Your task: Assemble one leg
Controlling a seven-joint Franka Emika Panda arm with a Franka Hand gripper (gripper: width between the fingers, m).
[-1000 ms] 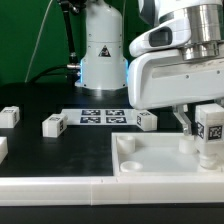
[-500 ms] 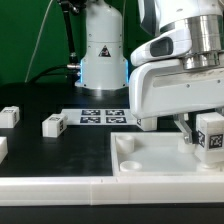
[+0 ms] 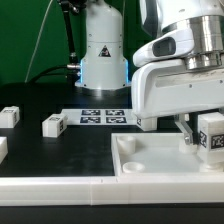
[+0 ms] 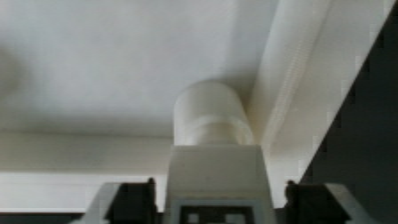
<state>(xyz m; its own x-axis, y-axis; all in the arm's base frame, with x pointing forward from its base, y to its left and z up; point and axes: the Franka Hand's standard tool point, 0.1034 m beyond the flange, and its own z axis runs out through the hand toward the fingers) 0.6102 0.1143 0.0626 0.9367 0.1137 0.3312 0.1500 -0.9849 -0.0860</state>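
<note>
The hand (image 3: 207, 138) is opening around the leg (image 3: 213, 133), tag facing out, upright over the white tray piece (image 3: 160, 162) at the exterior view's right. In the wrist view the leg (image 4: 214, 130) sits between both fingers (image 4: 134, 200), close to the tray's raised rim; can't tell if it touches. A near spare leg (image 3: 147, 121) peeks out behind the hand. A mid spare leg (image 3: 53, 125) and a far spare leg (image 3: 9, 115) lie well apart on the black surface (image 3: 60, 150), beside the marker board (image 3: 100, 117). The tray's flat middle is open.
</note>
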